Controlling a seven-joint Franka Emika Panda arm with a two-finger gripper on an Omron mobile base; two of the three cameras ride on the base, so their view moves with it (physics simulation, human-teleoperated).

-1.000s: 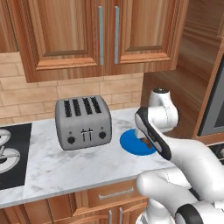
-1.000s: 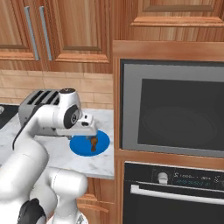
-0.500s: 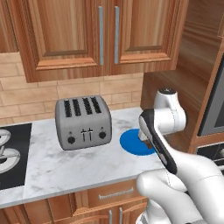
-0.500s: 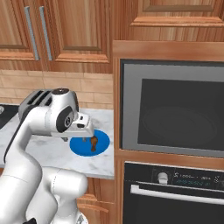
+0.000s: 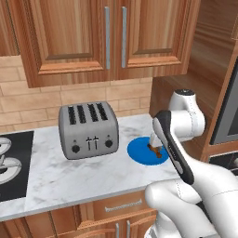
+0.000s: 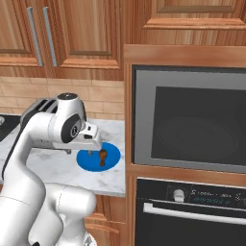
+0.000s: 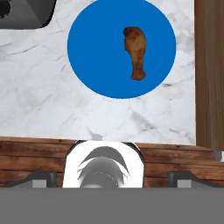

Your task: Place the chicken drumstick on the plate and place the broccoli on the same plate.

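The chicken drumstick (image 7: 136, 50) lies on the right half of the round blue plate (image 7: 96, 57), thick end toward the hand view's top. It shows on the plate (image 5: 139, 152) in the left base view, where the drumstick (image 5: 158, 152) is partly behind my gripper, and on the plate (image 6: 113, 158) in the right base view as a brown piece (image 6: 102, 156). My gripper (image 7: 113, 176) hangs short of the plate, above the counter's front edge, open, with nothing between its fingers (image 7: 43, 177). From the right, the gripper (image 6: 94, 144) only appears to be just over the plate. The broccoli is out of view.
A silver four-slot toaster (image 5: 88, 130) stands left of the plate on the marble counter (image 5: 69, 176). A black stovetop (image 5: 14, 186) is at far left. A wooden cabinet side (image 7: 210, 65) with a built-in oven (image 6: 192, 120) walls off the plate's right.
The arm's upper joints have risen a little and swung slightly toward the oven side. The drumstick stays on the plate and the jaws stay wide.
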